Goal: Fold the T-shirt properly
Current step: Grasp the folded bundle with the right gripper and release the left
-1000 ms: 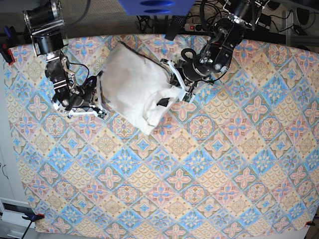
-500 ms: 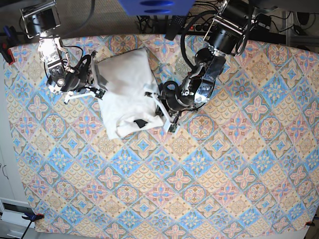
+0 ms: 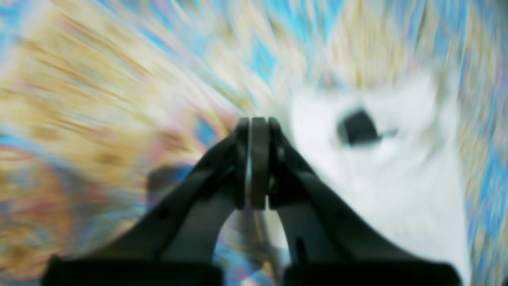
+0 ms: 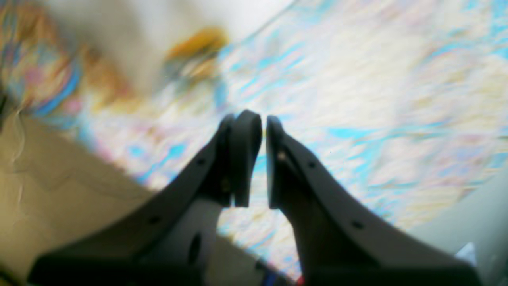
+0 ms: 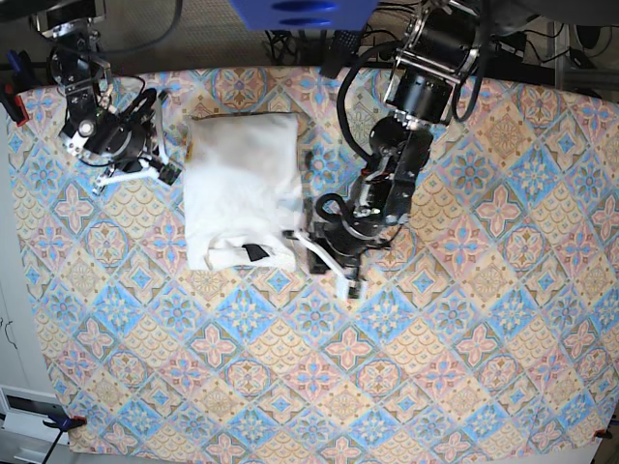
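On the patterned bench [image 5: 464,319] lies the folded white cotton T-shirt [image 5: 237,188]; my left hand [image 5: 324,253] beside it is closed, empty, my right hand [image 5: 160,159] nearly closed, empty.

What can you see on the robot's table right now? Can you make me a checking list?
Surface: tablecloth with blue, orange and pink tiles, covering the table.
Job's things: white T-shirt lying folded in a block, small black tag showing near its lower edge.
Clutter: nothing seen.
Hands: left hand shut and empty, just beside the shirt; right hand nearly shut, holding nothing, off to the shirt's other side.
Cables: black cables along the left arm and behind the table's far edge.
Surroundings: blue object at the top edge; clamps at the table edges.
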